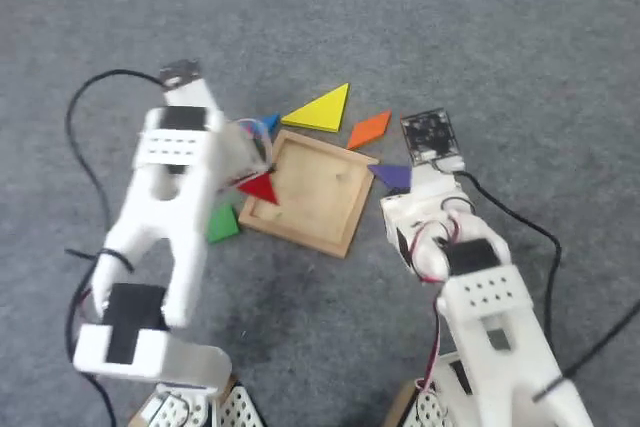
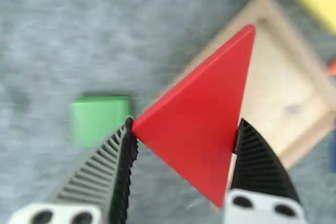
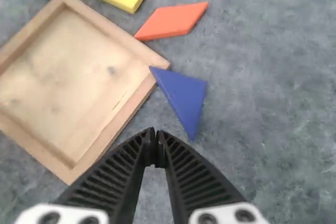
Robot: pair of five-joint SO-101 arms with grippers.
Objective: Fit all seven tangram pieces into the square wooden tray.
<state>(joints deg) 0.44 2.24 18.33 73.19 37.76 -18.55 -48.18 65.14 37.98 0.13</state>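
My left gripper [image 2: 181, 137] is shut on a red triangle [image 2: 202, 124], held above the near left corner of the square wooden tray [image 1: 340, 232]. From above, the red triangle [image 1: 259, 187] hangs over the tray's left edge. My right gripper [image 3: 155, 140] is shut with nothing in it, just right of the tray [image 3: 31, 135] and near a dark blue triangle [image 3: 184, 95]. A yellow triangle [image 1: 320, 110], an orange parallelogram [image 1: 368, 128], a blue piece [image 1: 270, 124] and a green square [image 1: 222, 223] lie around the tray on the carpet.
Grey carpet covers the whole table. The left arm's white body [image 1: 165, 217] stands left of the tray, the right arm's body [image 1: 480, 297] to its near right. Black cables [image 1: 85, 137] trail beside both arms.
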